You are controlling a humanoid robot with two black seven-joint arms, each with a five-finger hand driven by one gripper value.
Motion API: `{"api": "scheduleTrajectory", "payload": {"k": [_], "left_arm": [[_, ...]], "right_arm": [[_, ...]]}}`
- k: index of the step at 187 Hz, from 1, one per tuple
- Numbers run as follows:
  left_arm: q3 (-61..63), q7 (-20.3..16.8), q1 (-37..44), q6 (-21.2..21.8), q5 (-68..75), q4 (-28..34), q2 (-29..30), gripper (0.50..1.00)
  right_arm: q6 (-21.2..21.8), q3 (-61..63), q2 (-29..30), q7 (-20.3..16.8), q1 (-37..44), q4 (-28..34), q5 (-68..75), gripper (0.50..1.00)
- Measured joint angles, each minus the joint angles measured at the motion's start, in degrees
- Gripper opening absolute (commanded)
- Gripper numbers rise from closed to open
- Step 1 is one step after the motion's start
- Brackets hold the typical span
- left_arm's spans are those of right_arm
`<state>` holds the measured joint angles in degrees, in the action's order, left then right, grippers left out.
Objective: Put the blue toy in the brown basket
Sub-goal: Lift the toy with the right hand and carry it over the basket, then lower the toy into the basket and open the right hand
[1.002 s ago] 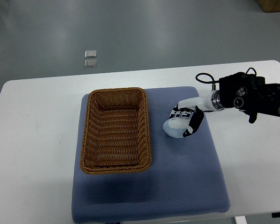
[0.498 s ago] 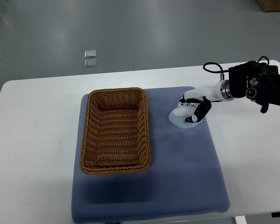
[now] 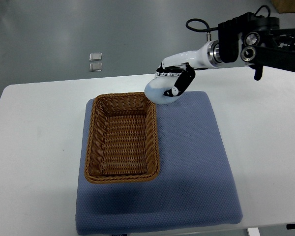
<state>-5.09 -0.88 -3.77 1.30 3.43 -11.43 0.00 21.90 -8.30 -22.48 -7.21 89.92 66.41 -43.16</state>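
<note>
Gripping a pale blue, rounded, smooth toy (image 3: pixel 157 92), the right hand (image 3: pixel 173 82) is curling its white-and-black fingers (image 3: pixel 182 83) over the toy's upper right side. The toy is looking almost white-blue, egg-like, with no markings that can be made out. It is sitting in the air just beside the far right corner of the brown woven rectangular wicker basket (image 3: pixel 122 136), overlapping that corner's rim in this view; whether it is touching the rim cannot be told. The basket is lying on a blue-grey padded mat (image 3: pixel 196 167) spread over the white bench (image 3: pixel 34 147). The fingers are hiding part of the toy, and the black forearm (image 3: pixel 258 42) is running off the right edge. Two small clear square objects (image 3: pixel 95 62) are lying on the grey floor beyond the bench; too small to identify. Compared with half a second ago, the hand and toy are higher and further left, off the mat's right part and now at the basket's corner.
</note>
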Motion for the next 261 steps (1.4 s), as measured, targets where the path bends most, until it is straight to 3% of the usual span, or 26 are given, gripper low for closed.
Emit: {"api": "scheduleTrajectory", "payload": {"k": [41,77,207,235,261], "left_arm": [[0.0,0.0,0.0,0.0,0.0,0.0,0.0,1.000],[0.0,0.0,0.0,0.0,0.0,0.0,0.0,1.000],[-0.1,0.0,0.0,0.0,0.0,0.5,0.0,1.000],[-0.1,0.0,0.0,0.0,0.0,0.5,0.0,1.000],[-0.1,0.0,0.0,0.0,0.0,0.5,0.0,1.000]], "right_arm": [[-0.8,-1.6,13.7,0.0,-0.6,-10.0,0.3,0.580],[-1.1,-1.7,21.5,0.1,-2.9,-15.4,0.3,0.580],[-3.8,-1.1,22.5,0.1,-13.2,-21.2,-0.2,0.613],[-4.2,-0.8,22.5,0.2,-14.2,-21.4,-0.1,0.650],[-4.3,-0.8,22.5,0.3,-14.7,-21.7,0.0,0.725]]}}
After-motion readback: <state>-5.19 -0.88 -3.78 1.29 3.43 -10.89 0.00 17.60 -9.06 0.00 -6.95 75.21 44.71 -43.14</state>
